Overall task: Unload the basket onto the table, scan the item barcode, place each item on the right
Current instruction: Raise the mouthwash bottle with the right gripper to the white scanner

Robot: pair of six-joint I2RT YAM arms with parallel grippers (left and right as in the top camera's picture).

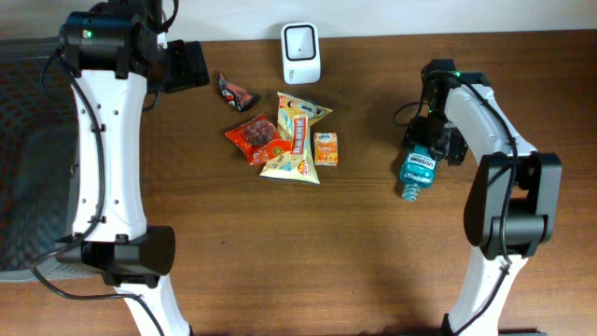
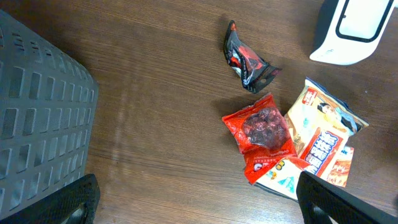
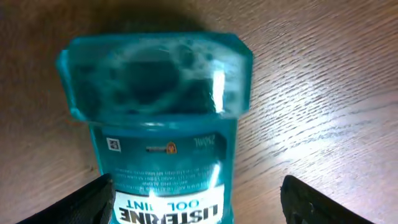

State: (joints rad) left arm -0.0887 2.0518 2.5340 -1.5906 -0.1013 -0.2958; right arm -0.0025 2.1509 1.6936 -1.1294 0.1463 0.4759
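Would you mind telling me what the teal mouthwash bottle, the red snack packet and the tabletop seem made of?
Mouthwash bottle: probably glossy, teal-tinted clear plastic; glare on it, foam showing through.
Red snack packet: likely thin shiny plastic film, crinkled, with a see-through window.
Tabletop: wood or wood-look laminate, judging by the grain; cannot tell which.

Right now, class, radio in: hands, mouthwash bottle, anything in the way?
Left hand open, empty. Right hand open around mouthwash bottle lying on table. Snack packets beside scanner.
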